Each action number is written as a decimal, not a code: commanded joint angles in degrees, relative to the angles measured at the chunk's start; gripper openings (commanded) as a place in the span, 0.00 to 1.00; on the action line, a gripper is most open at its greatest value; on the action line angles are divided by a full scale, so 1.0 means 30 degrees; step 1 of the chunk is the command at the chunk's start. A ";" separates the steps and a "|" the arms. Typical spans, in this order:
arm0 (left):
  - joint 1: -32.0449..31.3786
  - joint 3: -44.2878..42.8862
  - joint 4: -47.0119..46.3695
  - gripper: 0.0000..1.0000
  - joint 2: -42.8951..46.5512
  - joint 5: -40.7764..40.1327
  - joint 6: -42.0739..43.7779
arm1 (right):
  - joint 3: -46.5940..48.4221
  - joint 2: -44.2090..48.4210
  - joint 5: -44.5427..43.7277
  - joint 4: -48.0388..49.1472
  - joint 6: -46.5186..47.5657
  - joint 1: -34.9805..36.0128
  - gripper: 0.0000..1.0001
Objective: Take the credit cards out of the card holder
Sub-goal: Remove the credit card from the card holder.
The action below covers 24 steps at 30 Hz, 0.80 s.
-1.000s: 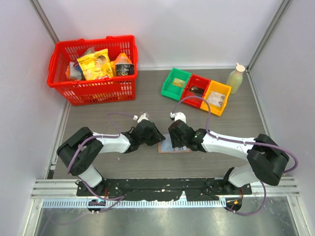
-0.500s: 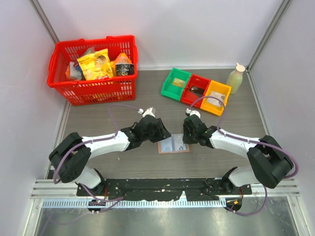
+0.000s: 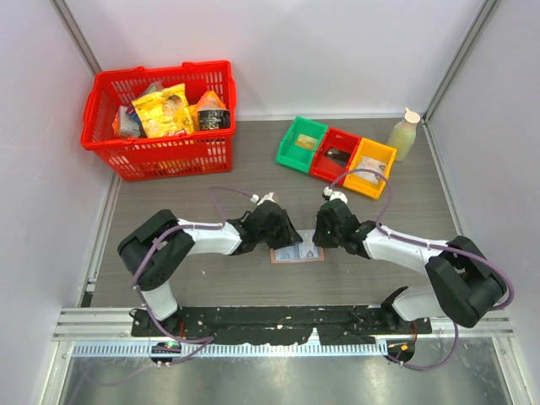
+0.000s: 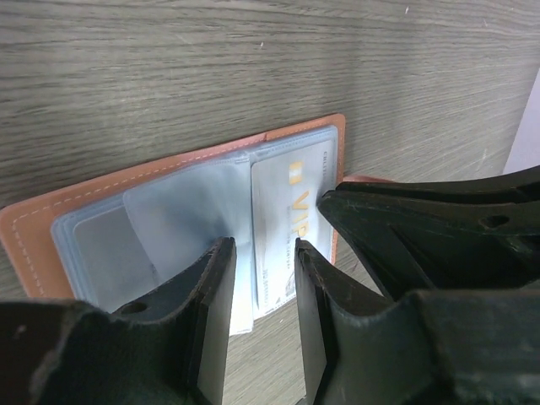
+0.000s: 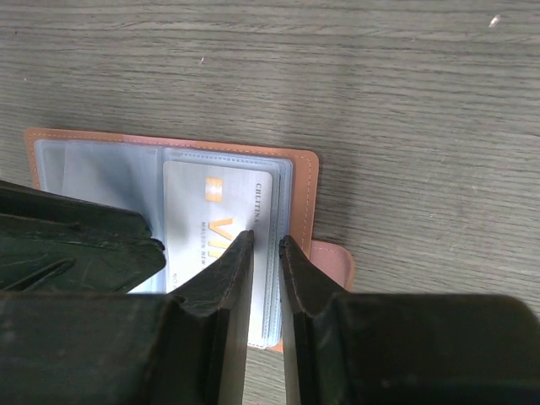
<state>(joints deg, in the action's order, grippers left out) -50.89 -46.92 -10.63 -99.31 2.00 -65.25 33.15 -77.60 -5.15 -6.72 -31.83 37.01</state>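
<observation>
Inside card holder [image 5: 305, 198] — one credit card [image 5: 198, 211], pocketed.

The card holder [image 5: 299, 181] lies open on the wood-grain table [image 5: 380, 84], with a pale card [image 5: 202, 211] with gold lettering in its right pocket. The right gripper [image 5: 265, 245] hangs over the card's right edge, its jaws a narrow gap apart. The left gripper's finger [image 5: 93, 245] reaches the card's left edge.
</observation>
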 commanded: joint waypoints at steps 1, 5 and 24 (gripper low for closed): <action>-0.0057 0.0287 -0.1785 0.38 -0.0793 0.0885 -0.0719 | -0.0853 -0.0148 0.0983 -0.0660 -0.0580 0.0084 0.22; -0.0057 0.0433 -0.2140 0.35 -0.0971 0.1472 -0.1099 | -0.0912 -0.0236 0.0984 -0.0660 -0.0697 0.0084 0.21; -0.0701 -0.0739 -0.0293 0.29 0.0703 0.0330 -0.0161 | -0.0942 0.0086 0.1042 -0.0836 -0.0551 0.0055 0.19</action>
<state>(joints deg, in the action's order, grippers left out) -52.88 -48.01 -10.96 -94.41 2.79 -65.41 32.12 -76.97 -4.84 -5.56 -32.93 36.69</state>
